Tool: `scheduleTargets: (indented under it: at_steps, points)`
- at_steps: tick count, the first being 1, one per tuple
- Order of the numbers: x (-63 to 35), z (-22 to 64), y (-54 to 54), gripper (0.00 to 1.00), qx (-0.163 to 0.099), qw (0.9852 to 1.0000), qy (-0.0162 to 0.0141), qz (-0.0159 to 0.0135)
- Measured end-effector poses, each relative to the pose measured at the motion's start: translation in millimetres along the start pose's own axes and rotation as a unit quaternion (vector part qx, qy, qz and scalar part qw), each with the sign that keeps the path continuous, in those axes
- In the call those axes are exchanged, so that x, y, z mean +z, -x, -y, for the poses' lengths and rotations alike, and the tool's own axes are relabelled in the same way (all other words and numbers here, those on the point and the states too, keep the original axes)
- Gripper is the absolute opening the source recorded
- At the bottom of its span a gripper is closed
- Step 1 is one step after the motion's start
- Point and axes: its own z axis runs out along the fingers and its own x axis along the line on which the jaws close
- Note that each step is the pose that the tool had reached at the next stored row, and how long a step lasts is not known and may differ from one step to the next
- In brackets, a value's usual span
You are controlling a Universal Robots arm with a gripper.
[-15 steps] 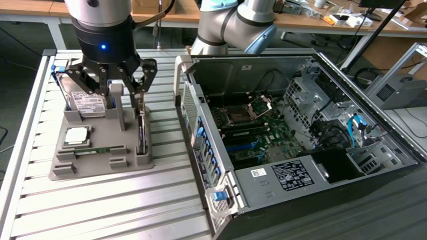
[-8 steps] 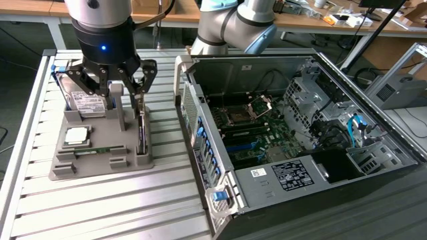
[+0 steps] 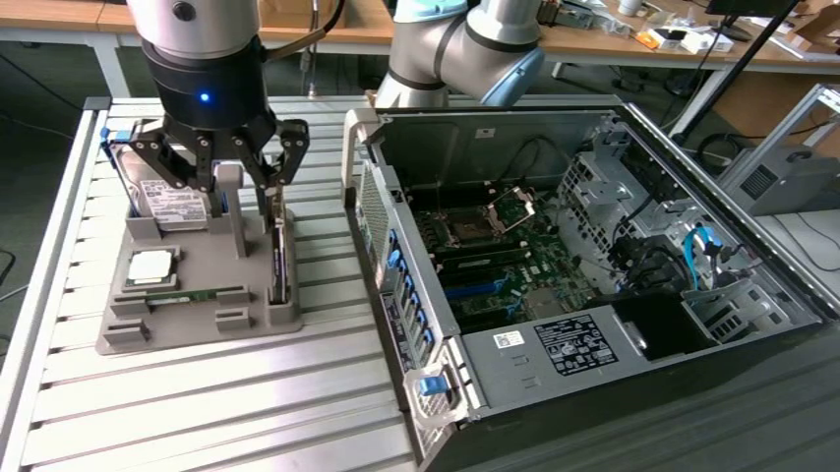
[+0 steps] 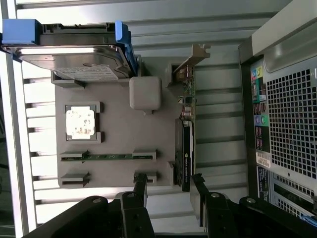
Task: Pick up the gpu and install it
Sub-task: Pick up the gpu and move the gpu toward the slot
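The gpu (image 3: 277, 258) stands on its long edge in a slot of the grey holder (image 3: 197, 329), along the side nearest the computer case (image 3: 591, 246). In the wrist view the gpu (image 4: 186, 144) runs lengthwise away from the camera, with its silvery bracket (image 4: 196, 55) at the far end. Standing on edge leaves both flat faces free, so I judge the slot is there to present the card to a two-sided grasp.

The gripper (image 3: 243, 182) hangs over the holder with its jaws part open and nothing between the pads. In the wrist view the gripper (image 4: 169, 193) straddles the line of the card, which lies nearer one finger than the other. I cannot confirm any contact with the card.

The same holder carries the hard drive (image 4: 74, 59) in its blue frame, the processor (image 4: 79, 121) lying flat in a pocket, and the green memory stick (image 4: 109, 156) on edge in its groove. Each part sits well apart from the card, which I judge keeps the fingers clear of its neighbours.

The holder rests on the slatted table (image 3: 197, 413). The case lies just beside it on the exterior view's right, side panel off and motherboard (image 3: 493, 246) facing up. The card is not yet lifted.
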Motion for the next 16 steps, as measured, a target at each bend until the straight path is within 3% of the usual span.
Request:
scheduleTargets:
  at_steps: [16]
  points:
    - [3.5,0.1,-0.1,0.48,0.0,1.0,0.0,0.0]
